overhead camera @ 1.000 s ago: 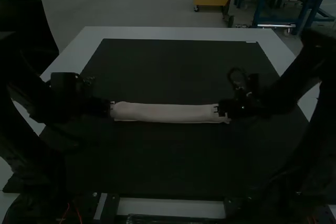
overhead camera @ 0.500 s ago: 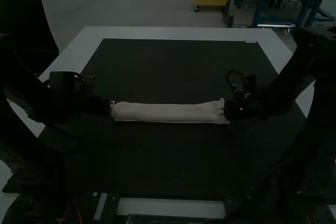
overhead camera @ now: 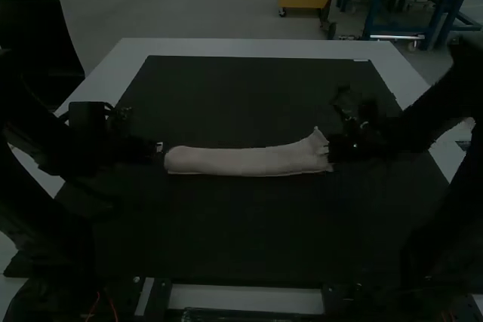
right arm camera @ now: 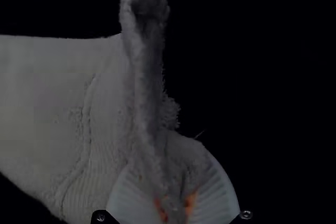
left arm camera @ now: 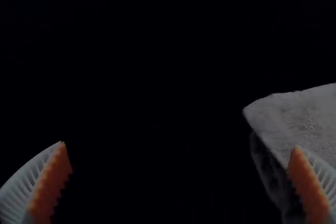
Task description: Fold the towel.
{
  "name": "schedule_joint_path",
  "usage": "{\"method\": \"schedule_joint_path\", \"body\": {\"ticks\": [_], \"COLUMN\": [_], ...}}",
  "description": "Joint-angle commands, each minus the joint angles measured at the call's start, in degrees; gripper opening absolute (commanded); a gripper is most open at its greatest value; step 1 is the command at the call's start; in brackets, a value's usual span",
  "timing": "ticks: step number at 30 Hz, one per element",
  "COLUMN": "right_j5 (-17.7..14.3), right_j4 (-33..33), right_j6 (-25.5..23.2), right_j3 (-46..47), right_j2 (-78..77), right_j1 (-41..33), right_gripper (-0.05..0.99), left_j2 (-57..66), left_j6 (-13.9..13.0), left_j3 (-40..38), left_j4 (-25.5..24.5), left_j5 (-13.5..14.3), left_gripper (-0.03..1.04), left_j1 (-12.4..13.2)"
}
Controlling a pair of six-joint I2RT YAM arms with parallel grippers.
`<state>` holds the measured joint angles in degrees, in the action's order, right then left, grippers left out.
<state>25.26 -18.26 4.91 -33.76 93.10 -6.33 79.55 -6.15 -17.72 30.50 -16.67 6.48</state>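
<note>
The towel (overhead camera: 241,161)'s right end now peaks upward, flatter a moment ago, pinched in the right tool (right arm camera: 176,203), while the left tool (left arm camera: 178,145) stands open beside the other end on the desk (overhead camera: 249,48), suggesting a fold from the right.

Pale table (overhead camera: 256,47); dark mat (overhead camera: 241,231) on top; small white strip (overhead camera: 361,60) by its far edge

Looks like a lab: robot arms (overhead camera: 430,118), matted table (overhead camera: 256,48)
</note>
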Motion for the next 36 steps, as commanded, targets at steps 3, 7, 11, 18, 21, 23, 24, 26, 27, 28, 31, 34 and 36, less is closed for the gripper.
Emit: {"method": "schedule_joint_path", "body": {"ticks": [3, 7, 11, 18, 21, 23, 24, 26, 27, 28, 31, 34, 36], "right_j5": [2.61, 3.92, 3.84, 3.13, 3.05, 3.05, 3.05, 2.87, 2.87, 2.69, 2.52, 2.25, 1.81], "right_j4": [3.14, 3.67, 3.41, 1.30, -0.55, -1.60, -2.04, -3.10, -3.36, -3.62, -4.06, -4.15, -4.33], "right_j6": [-1.13, -3.32, -5.35, -7.46, -9.48, -10.36, -10.44, -11.41, -11.76, -11.85, -12.73, -13.26, -13.26], "right_j3": [-4.56, -5.97, -6.76, -8.61, -9.13, -9.66, -10.01, -10.89, -11.51, -12.12, -14.32, -16.34, -17.66], "right_j2": [-4.51, -4.51, -3.89, -0.29, 1.56, 2.79, 3.49, 4.81, 5.51, 6.30, 8.59, 10.79, 12.19], "right_j1": [-0.44, -2.02, -5.63, -13.62, -16.08, -17.58, -18.37, -20.22, -21.18, -22.24, -24.96, -27.42, -28.92], "right_gripper": [-0.02, -0.02, -0.02, -0.02, -0.02, -0.02, -0.02, -0.02, -0.02, -0.02, -0.02, -0.02, -0.02], "left_j2": [-1.24, -1.24, -1.24, -1.24, -1.24, -1.24, -1.24, -1.24, -1.24, -1.24, -1.24, -1.24, -1.24], "left_j6": [1.06, 0.97, 0.97, 0.62, 0.62, 0.53, 0.35, -0.35, -0.88, -1.49, -1.93, -2.64, -3.43], "left_j3": [-0.74, -0.65, -0.48, -0.30, -0.30, -0.30, -0.30, -0.30, -0.30, -0.30, -0.30, -0.30, -0.30], "left_j4": [0.17, 0.17, 0.17, 0.26, 0.26, 0.26, 0.26, 0.26, 0.26, 0.26, 0.26, 0.35, 0.35], "left_j5": [0.58, 1.02, 1.37, 1.90, 1.90, 1.90, 1.90, 1.90, 1.90, 1.90, 1.81, 1.64, 1.55], "left_gripper": [0.97, 0.97, 0.97, 0.97, 0.97, 0.97, 0.97, 0.97, 0.97, 0.97, 0.97, 0.97, 0.97], "left_j1": [0.55, 0.55, 0.55, 2.48, 3.63, 4.42, 4.68, 5.12, 5.38, 5.65, 6.88, 8.02, 8.81]}}
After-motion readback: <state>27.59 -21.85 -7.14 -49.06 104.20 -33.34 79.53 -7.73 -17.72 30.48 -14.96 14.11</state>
